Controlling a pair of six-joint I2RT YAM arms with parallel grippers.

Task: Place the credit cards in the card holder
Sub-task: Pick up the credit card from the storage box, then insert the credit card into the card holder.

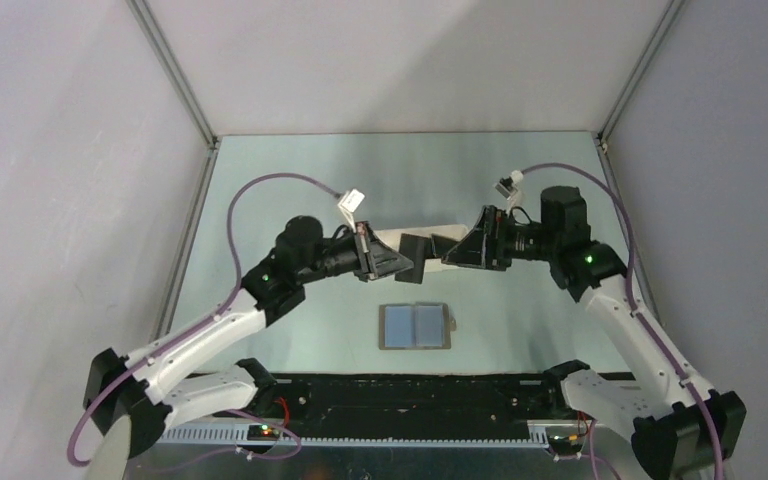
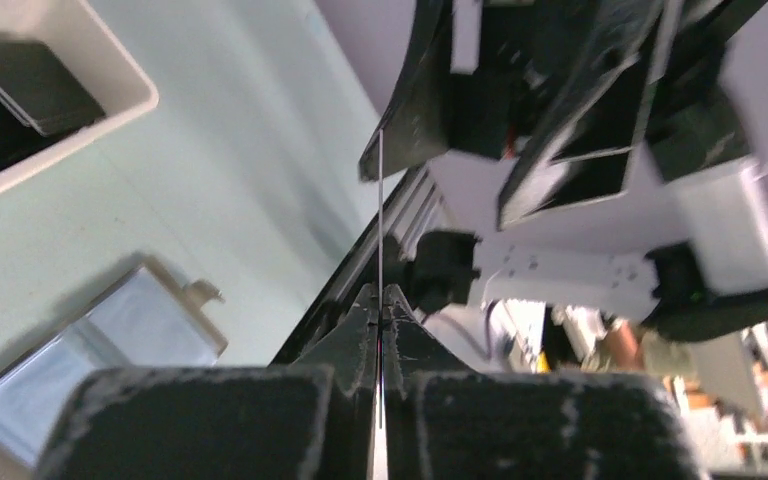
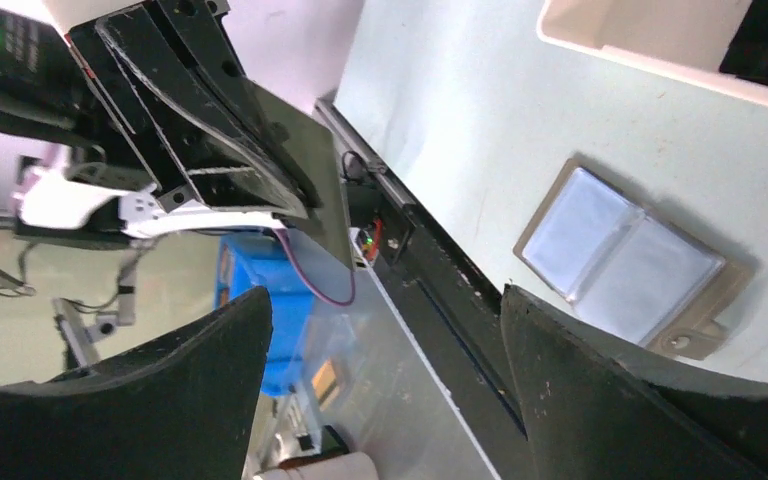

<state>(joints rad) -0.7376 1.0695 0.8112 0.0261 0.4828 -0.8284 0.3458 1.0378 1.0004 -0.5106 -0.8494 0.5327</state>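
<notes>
Dark grey and thin, one credit card [image 1: 417, 258] is pinched by its edge in the left hand [image 2: 380, 300], which is pressed together on it and holds it in the air. The right hand [image 3: 380, 315] faces it from the other side, spread wide and, as far as I can tell, not touching the card. Below them, on the worktop [image 1: 290, 200], the card holder [image 1: 416, 326] lies open with its light blue pockets up. A white tray [image 2: 110, 110] stands behind. I judge this step to be the carrying of a card. Next, the right hand should close on it and the left hand let it go.
</notes>
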